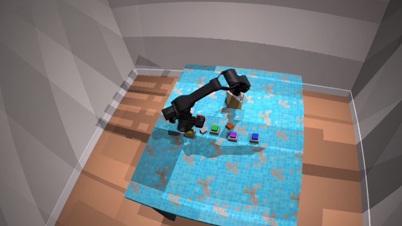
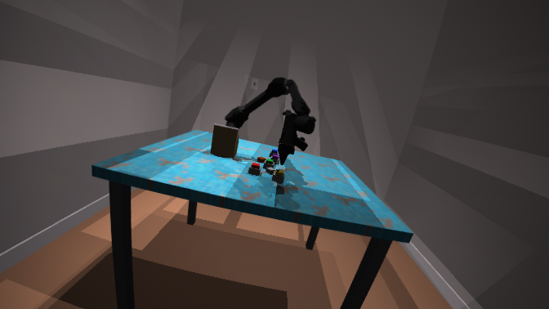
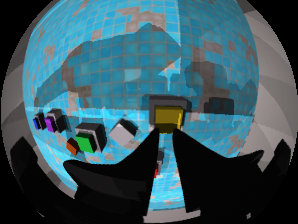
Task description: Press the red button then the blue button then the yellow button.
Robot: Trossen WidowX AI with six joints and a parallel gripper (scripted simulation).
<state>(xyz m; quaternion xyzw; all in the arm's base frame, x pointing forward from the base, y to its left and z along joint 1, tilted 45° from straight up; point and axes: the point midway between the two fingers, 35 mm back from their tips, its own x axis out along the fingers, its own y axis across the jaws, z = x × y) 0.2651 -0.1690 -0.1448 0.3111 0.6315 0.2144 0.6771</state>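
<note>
Tool (image 2: 283,161) is pointing straight down over the yellow button (image 2: 278,175), at the left end of the button row as the top view shows it. Fingers nearly together, only a narrow gap, nothing held. In the wrist view the two dark fingers converge right at the near edge of the yellow button (image 3: 168,116); the exterior view shows the tip just above the cap. Cannot tell if it's actually touching or if the button is depressed.

Red button (image 1: 200,116) sits just behind the tool in the top view, mostly hidden by the wrist housing; the exterior view shows it better (image 2: 255,167), near the yellow one. Blue button (image 1: 255,137) is at the far right end of the row, well apart from the tool. Green button (image 1: 215,128) and purple button (image 1: 233,136) sit between the yellow and the blue.

Two blocks on the tabletop (image 1: 215,185): a gray block (image 1: 203,130) just beside the yellow button, between it and the green one, and an orange block (image 1: 230,125) between green and purple, slightly behind the row. Neither is in contact with the tool.

Arm (image 1: 195,95) reaches from its tan base box (image 1: 234,100) at the back of the tabletop, elbow high, forearm dropping near vertical.
</note>
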